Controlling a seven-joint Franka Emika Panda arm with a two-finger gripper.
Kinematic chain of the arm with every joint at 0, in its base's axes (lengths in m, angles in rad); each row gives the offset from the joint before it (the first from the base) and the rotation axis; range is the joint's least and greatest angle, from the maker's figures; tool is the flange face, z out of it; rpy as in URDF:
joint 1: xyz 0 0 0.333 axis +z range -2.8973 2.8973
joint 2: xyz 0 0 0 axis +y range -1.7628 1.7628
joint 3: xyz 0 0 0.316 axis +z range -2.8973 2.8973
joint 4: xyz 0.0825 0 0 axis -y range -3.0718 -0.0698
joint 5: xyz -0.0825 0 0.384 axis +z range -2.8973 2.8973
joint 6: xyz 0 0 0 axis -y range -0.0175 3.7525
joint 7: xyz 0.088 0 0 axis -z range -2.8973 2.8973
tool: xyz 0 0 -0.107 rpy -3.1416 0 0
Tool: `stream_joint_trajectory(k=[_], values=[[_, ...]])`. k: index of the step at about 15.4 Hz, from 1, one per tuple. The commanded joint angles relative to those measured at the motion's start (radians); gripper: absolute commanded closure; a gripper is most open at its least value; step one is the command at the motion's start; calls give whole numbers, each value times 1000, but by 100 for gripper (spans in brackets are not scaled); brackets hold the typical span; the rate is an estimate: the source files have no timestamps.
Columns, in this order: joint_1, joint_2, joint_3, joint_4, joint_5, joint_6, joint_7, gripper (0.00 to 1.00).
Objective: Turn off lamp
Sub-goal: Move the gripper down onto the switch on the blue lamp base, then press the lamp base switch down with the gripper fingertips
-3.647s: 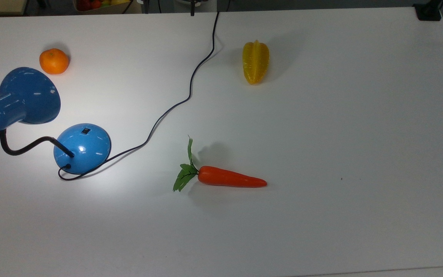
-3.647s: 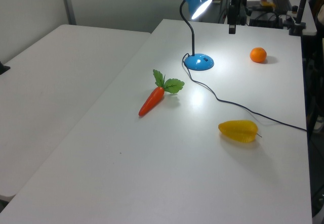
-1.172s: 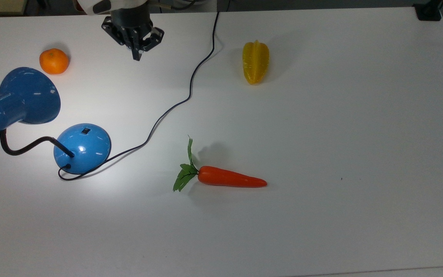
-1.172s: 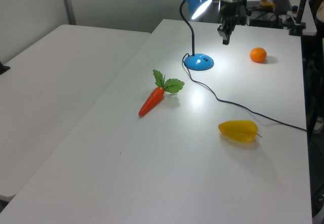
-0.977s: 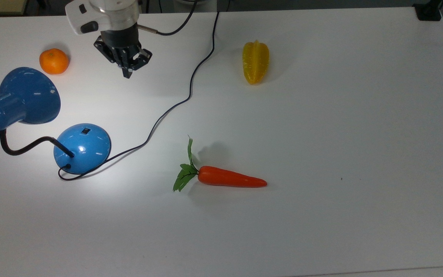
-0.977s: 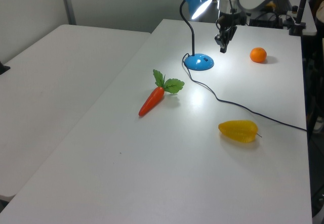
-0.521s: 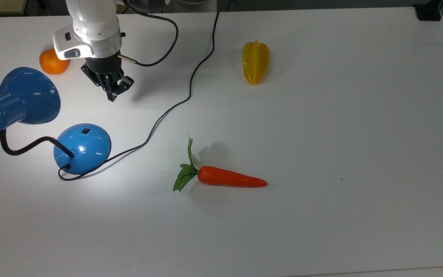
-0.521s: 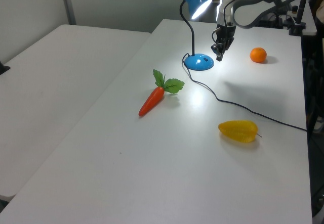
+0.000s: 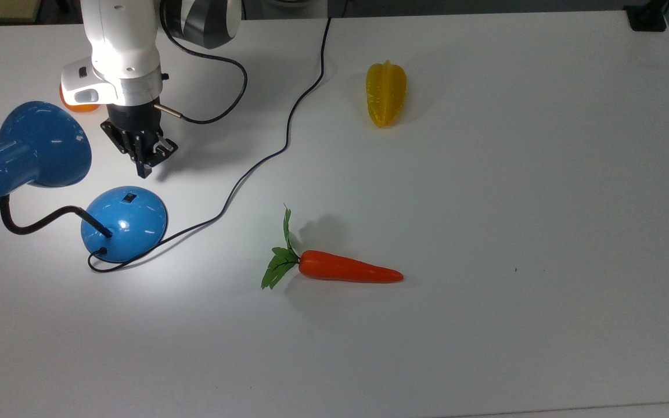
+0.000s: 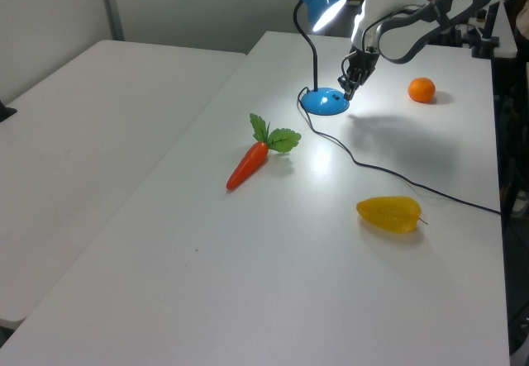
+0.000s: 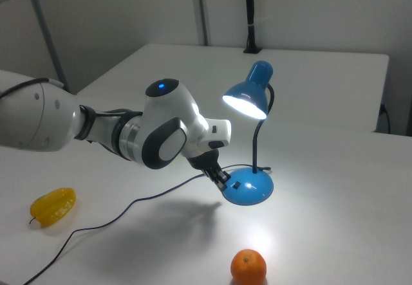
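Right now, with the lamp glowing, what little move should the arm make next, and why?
Probably a short push down and forward onto the switch. The lamp is lit, and the tool hangs just off the edge of the blue base, apart from it in the top view, with the small black switch on the side of the dome facing the tool.

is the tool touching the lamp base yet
Apart. In the top view a strip of white table separates the tool tip from the lamp base.

I see bare table [image 9: 207, 174] between gripper [image 9: 144, 168] and lamp [image 9: 124, 223] base; shade overhangs at top view's left.
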State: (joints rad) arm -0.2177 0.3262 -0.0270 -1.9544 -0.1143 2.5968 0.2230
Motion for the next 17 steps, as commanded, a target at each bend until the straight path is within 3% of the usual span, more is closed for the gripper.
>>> stream_joint_trajectory(k=[1,17], values=[[-12,31,-2,0,-19,106,-27,100],[-23,83,-4,28,-44,178,-60,100]])
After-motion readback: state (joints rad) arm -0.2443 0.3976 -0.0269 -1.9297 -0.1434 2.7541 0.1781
